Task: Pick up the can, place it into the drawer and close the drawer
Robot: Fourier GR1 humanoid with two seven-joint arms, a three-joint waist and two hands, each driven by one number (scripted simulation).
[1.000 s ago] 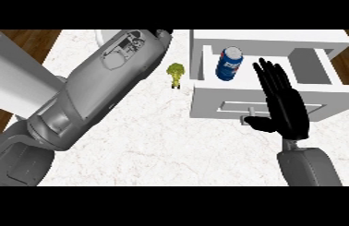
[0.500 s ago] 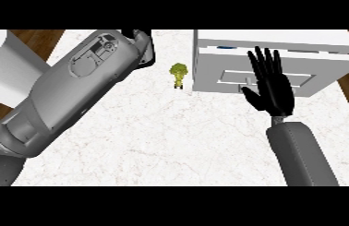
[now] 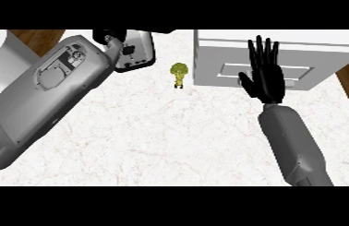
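The white drawer unit (image 3: 225, 59) stands at the back right of the marble counter, and its drawer front (image 3: 300, 75) sits flush with the cabinet, shut. The can is hidden; none of it shows. My right hand (image 3: 267, 77) is open, its straight fingers laid flat against the drawer front, pointing away from me. My left forearm (image 3: 54, 91) crosses the left side of the view; only the wrist end of my left hand (image 3: 112, 36) shows at the top edge, fingers out of sight.
A small green broccoli floret (image 3: 179, 73) stands on the counter (image 3: 170, 137) just left of the drawer unit. Brown wood floor (image 3: 34, 36) shows beyond the counter's back left corner.
The drawer, open with the blue can inside a second ago, has slid fully shut. My right hand followed it forward, fingers straight. The left forearm swung left and slightly back toward me.
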